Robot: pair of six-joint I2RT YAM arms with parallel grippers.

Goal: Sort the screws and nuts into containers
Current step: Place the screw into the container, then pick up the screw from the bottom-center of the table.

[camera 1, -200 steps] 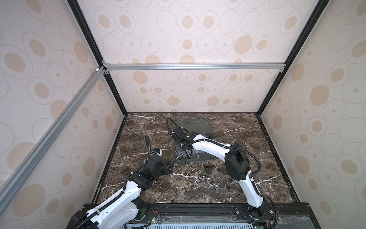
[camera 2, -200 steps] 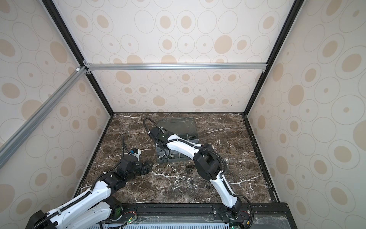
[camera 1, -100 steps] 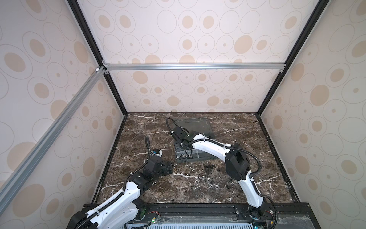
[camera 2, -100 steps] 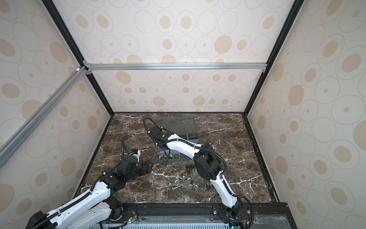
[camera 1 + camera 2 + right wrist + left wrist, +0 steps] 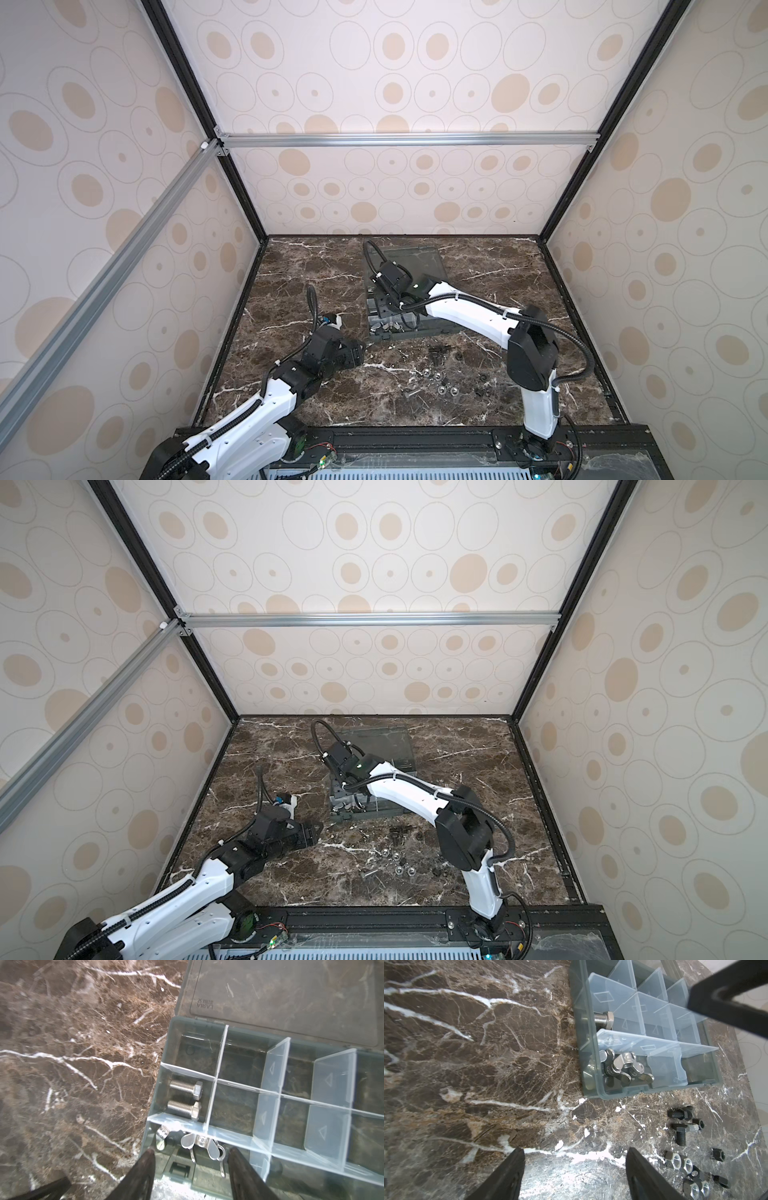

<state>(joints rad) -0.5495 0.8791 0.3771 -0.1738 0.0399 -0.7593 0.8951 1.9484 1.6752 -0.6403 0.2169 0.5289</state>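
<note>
— What lay nearest the robot's base?
— The unsorted lot: silver nuts [image 5: 673, 1159] and black screws [image 5: 680, 1114], loose on the marble table [image 5: 488, 1064] just short of the organiser box [image 5: 588, 1082].
— And the left gripper [image 5: 575, 1150]?
— It hung low over bare marble beside that scatter, jaws spread wide with nothing between them. I judged it was parked there to stay clear of the box while the other arm worked.
— The right gripper [image 5: 191, 1150]?
— It reached across and hung over the box's near corner compartment, jaws apart and empty. A few wing nuts [image 5: 199, 1144] lay directly beneath it, which suggested that cell was the one chosen for winged nuts.
— Why separate cells?
— Each kind seemed to get its own. Just past the divider, the next compartment held two silver screws [image 5: 185, 1086] side by side, heads toward the middle of the box.
— Farther back?
— The other compartments [image 5: 234, 1105] looked empty, as far as the wrist view showed. Beyond them the lid [image 5: 291, 991] lay flat on the table, folded fully open, so every cell could be reached from above.
— So most of the sorting was undone?
— By my judgement, yes: the loose pieces outnumbered the sorted ones
</note>
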